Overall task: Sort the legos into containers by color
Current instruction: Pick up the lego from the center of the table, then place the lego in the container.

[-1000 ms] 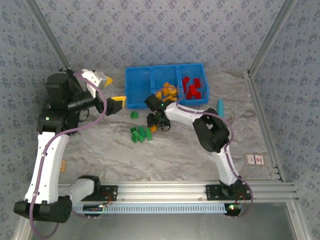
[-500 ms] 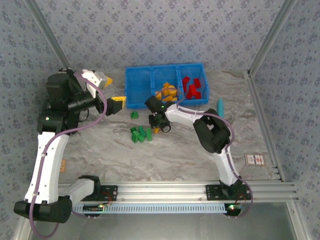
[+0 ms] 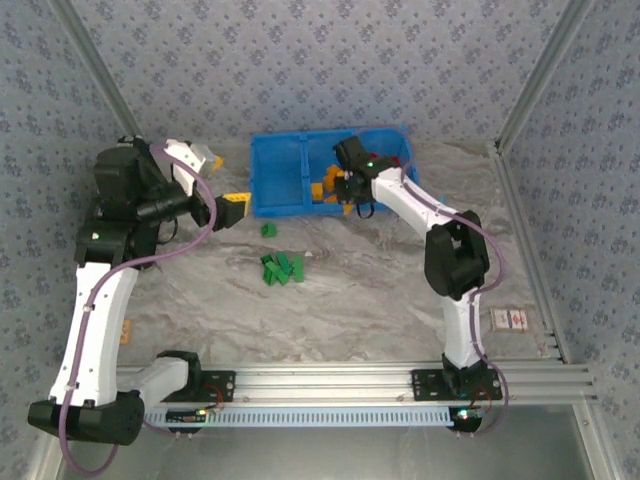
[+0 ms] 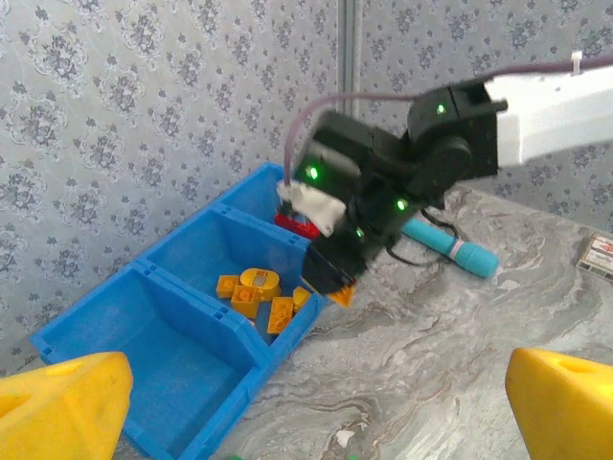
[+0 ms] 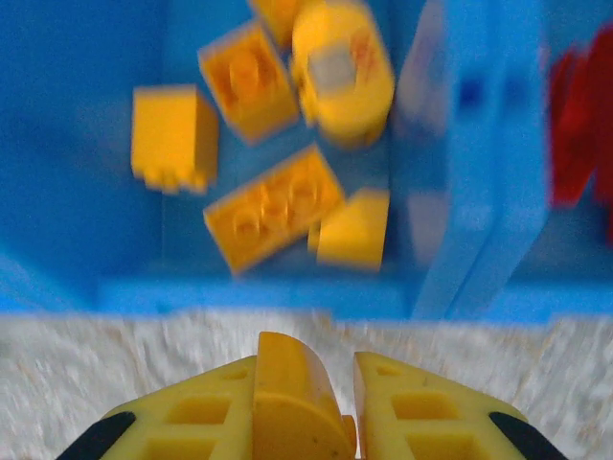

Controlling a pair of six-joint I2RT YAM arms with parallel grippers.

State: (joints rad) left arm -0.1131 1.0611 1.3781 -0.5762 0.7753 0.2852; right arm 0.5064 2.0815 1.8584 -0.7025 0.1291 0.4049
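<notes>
The blue bin (image 3: 258, 175) (image 4: 192, 302) (image 5: 239, 292) has three compartments. Its left one is empty. The middle one holds several orange-yellow bricks (image 3: 325, 188) (image 4: 259, 292) (image 5: 273, 206). Red bricks (image 4: 292, 225) (image 5: 575, 125) lie in the right one. My right gripper (image 3: 350, 198) (image 4: 330, 278) (image 5: 326, 383) hovers at the bin's front wall by the middle compartment, shut on an orange-yellow rounded brick (image 5: 292, 398) (image 4: 342, 292). Several green bricks (image 3: 280, 267) lie on the table, with one more (image 3: 268, 230) nearer the bin. My left gripper (image 3: 222, 180) (image 4: 306, 412) hangs open left of the bin, holding nothing.
A teal pen (image 3: 440, 212) (image 4: 450, 247) lies right of the bin. A small card (image 3: 510, 318) (image 4: 599, 254) sits near the table's right edge. Patterned walls close in the back and sides.
My right gripper has risen from the table beside the green pile and swung back to the bin's front wall, carrying the orange-yellow brick. The left arm has stayed still.
</notes>
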